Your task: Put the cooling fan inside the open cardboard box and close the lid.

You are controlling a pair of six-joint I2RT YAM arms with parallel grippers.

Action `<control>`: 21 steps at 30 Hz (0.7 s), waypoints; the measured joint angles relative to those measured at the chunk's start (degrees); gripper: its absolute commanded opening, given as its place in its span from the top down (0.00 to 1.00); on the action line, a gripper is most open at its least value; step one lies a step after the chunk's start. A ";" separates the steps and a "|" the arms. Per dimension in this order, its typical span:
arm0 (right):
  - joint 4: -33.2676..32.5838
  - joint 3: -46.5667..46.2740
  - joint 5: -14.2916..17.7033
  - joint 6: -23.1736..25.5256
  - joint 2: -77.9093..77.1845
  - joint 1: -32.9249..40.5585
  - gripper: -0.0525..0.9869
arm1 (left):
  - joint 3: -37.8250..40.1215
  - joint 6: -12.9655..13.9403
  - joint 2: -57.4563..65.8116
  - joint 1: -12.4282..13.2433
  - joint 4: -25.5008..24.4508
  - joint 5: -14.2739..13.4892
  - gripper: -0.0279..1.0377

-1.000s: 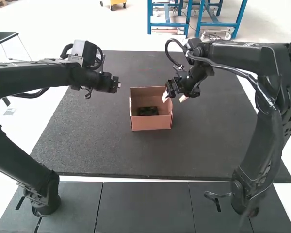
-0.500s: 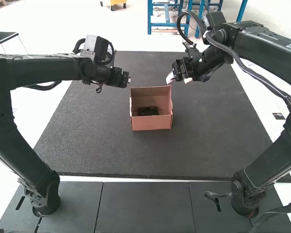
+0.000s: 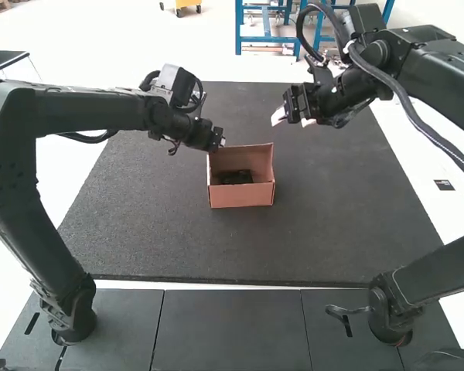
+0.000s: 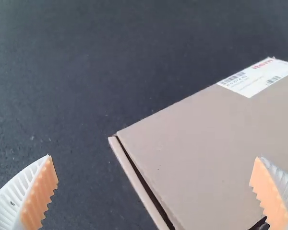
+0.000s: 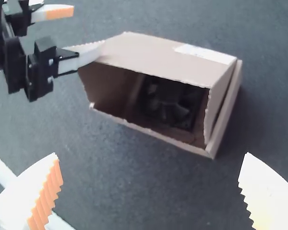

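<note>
Looking down from above, we find the small brown cardboard box [image 3: 241, 193] near the middle of the dark, rubber-matted worktop [image 3: 139, 216]. The black cooling fan [image 3: 233, 177] lies inside it on the bottom, so the first half of the task looks done to us. The box's brown cardboard lid [image 5: 158, 55] is not shut: it stands raised from the rear edge, and the fan shows beneath it in the right wrist view. How far it leans over the opening we cannot say for sure, since the views seem to differ on that.

What has just changed is the position of both arms. A second ago the right gripper [image 3: 281, 117], white-ribbed with orange pads, sat at the box's rear right corner. It has since lifted and drawn back, and now hangs well apart from the box, fingers spread wide and holding nothing. Over the same second the left gripper [image 3: 216, 140] has swung in from over the open mat to the box's rear left corner. Its fingers are spread too, and one white finger appears to touch the lid's corner edge.

We read this as a handover: the right arm clears out and the left takes up the lid. What remains, in our judgement, is to push the lid forward and down until it seats on the box.
</note>
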 measured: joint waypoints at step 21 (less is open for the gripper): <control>-1.40 -0.15 0.00 0.83 -0.04 0.00 0.15 | -10.73 -1.51 0.33 -0.76 4.07 2.38 0.09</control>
